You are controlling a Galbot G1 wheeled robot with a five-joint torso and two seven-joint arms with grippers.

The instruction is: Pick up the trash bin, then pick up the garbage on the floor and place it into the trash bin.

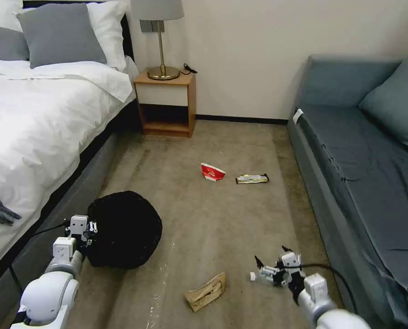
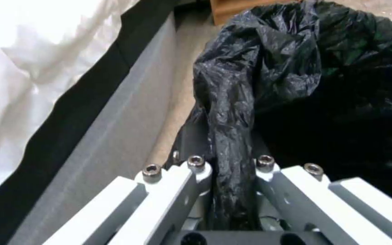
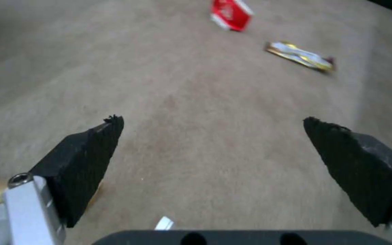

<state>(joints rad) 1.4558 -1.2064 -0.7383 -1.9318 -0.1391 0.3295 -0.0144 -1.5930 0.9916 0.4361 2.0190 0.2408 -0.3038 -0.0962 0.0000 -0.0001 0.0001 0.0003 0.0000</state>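
Note:
The trash bin (image 1: 126, 228), draped in a crinkly black bag (image 2: 296, 68), is at the left beside the bed. My left gripper (image 1: 88, 230) is at its near-left rim, shut on a fold of the bag (image 2: 230, 163). On the carpet lie a crushed red-and-white cup (image 1: 212, 172) (image 3: 230, 13), a silvery-white and yellow wrapper with dark ends (image 1: 252, 178) (image 3: 300, 56) and a crumpled brown paper bag (image 1: 206, 291). A clear bottle (image 1: 258, 275) with a white cap lies just under my right gripper (image 1: 271, 255) (image 3: 213, 119), which is open and low over the floor.
A bed (image 1: 34, 119) with a white duvet runs along the left. A blue-grey sofa (image 1: 364, 173) lines the right. A wooden nightstand (image 1: 166, 103) with a lamp stands at the back wall. Bare carpet (image 1: 204, 214) lies between bed and sofa.

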